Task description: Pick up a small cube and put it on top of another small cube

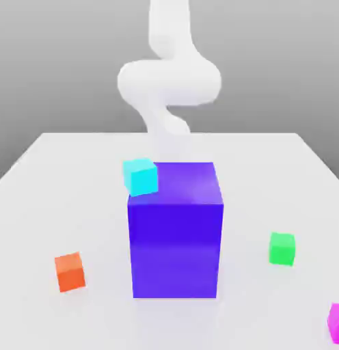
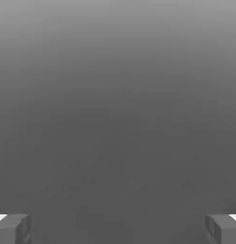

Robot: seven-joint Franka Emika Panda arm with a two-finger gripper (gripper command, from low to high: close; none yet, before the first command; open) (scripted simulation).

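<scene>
- pincer (image 2: pixel 118 228) is spread wide, nothing between the fingers
- small magenta cube (image 1: pixel 337 321) sits on the table (image 1: pixel 49 205), at the exterior view's right edge, well apart from the arm (image 1: pixel 169 82)

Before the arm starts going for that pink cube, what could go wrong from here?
1. The magenta cube sits at the exterior view's lower right edge, so the approach may be hard to follow there.
2. The big blue-purple block stands mid-table between the arm and the near cubes; a low sweep could hit it.
3. The cyan cube sits on top of the block near its edge, awkward for the open tool to stack on.
</scene>
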